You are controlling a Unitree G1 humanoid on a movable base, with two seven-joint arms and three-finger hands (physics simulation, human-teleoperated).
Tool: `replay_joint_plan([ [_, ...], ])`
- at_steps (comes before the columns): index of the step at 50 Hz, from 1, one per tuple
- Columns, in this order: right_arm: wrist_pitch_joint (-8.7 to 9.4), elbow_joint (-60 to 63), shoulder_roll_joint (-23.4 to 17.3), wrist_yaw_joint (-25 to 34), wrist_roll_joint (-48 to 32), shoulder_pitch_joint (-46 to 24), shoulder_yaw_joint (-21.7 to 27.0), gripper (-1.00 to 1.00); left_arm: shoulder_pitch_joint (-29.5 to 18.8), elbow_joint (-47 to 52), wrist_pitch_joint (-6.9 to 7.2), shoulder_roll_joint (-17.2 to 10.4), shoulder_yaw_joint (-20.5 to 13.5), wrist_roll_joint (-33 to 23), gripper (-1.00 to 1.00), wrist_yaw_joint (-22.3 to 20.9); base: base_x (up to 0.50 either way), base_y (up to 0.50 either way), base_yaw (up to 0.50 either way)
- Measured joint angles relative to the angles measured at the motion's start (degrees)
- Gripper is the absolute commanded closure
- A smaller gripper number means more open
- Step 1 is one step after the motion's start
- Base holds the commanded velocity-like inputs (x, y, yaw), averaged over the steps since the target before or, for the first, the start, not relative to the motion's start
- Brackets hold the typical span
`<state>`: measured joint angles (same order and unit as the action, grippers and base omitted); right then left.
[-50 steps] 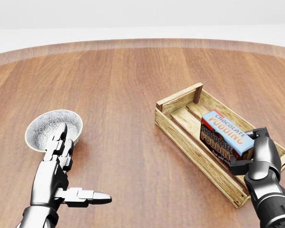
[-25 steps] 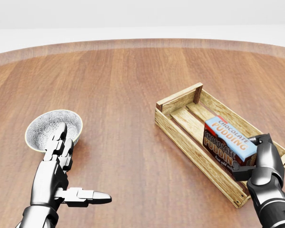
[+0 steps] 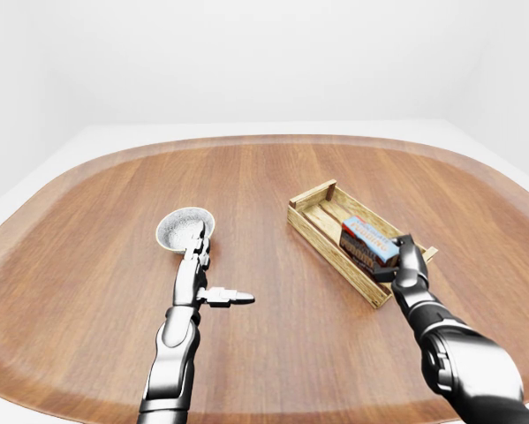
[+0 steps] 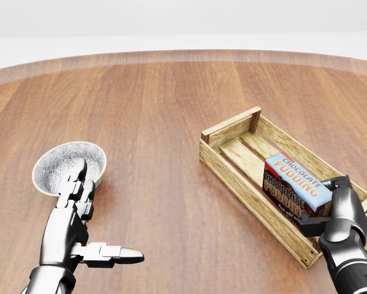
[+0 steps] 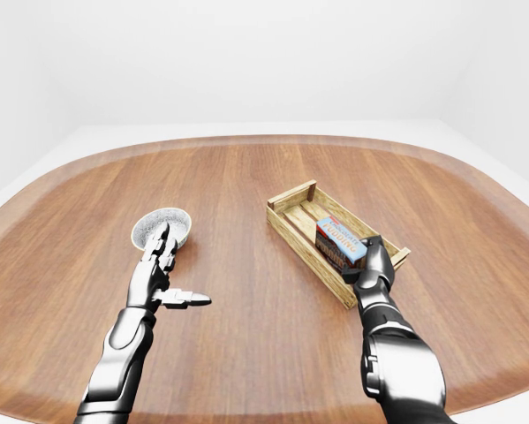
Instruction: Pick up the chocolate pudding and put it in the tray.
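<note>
Head view: the pudding [image 4: 297, 185], a box lettered "CHOCOLATE PUDDING", sits inside the tray [image 4: 232, 164] toward its lower-right end, tilted with its blue face up. The right hand [image 4: 334, 205] comes in from the bottom right, its fingers [image 4: 337, 184] closed on the box's lower-right end, one above and one below. The tray is a slatted wooden crate lying diagonally on the desk [image 4: 171, 110], its upper-left end bare. At the left, the left hand [image 4: 79, 214] hovers with fingers spread and straight, gripping nothing; two point up toward the bowl [image 4: 56, 165], overlapping its lower rim in the picture, and the thumb sticks out to the right. The bowl is patterned grey and white, well apart from the tray

Left-eye view: the whole rounded desk shows against white walls. The bowl lies left of centre, the tray right of centre, with the box in its nearer half and the right hand [image 3: 404, 261] clamped on it

Right-eye view: much the same scene, shifted left; the left hand [image 5: 161, 265] stands open just below the bowl, whether touching it I cannot tell
</note>
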<state>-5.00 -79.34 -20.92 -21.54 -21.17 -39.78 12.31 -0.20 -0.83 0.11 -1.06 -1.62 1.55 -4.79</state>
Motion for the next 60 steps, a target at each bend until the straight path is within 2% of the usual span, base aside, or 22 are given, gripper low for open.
replay_joint_plan([
  [1, 0.00, 0.00, -0.01, 0.00, 0.00, 0.00, 0.00, 0.96, -0.01, -0.01, -0.01, 0.00, 0.00, 0.00, -1.00, 0.00, 0.00, 0.00, 0.00],
  [2, 0.00, 0.00, -0.02, -0.04, -0.01, 0.00, -0.01, -0.06, -0.02, -0.04, -0.02, 0.00, -0.01, 0.00, -1.00, 0.00, 0.00, 0.00, 0.00],
  [3, 0.00, 0.00, -0.04, -0.05, 0.00, 0.00, -0.01, -0.06, -0.02, -0.04, -0.02, 0.00, -0.01, 0.00, -1.00, 0.00, 0.00, 0.00, 0.00],
  [4, 0.01, 0.00, -0.05, -0.09, -0.02, -0.01, -0.02, -1.00, -0.02, -0.03, -0.01, 0.00, -0.01, 0.00, -1.00, 0.00, 0.00, 0.00, 0.00],
  [35, 0.00, 0.15, -1.11, 0.19, 0.57, -1.81, 0.02, -1.00, -0.07, 0.35, 0.43, -0.01, -0.08, 0.07, -1.00, 0.11, 0.00, 0.00, 0.00],
  [60, 0.00, 1.59, -6.79, 3.74, 0.50, -10.37, -1.30, -1.00, -0.07, 0.41, 0.49, -0.01, -0.08, 0.07, -1.00, 0.13, 0.00, 0.00, 0.00],
])
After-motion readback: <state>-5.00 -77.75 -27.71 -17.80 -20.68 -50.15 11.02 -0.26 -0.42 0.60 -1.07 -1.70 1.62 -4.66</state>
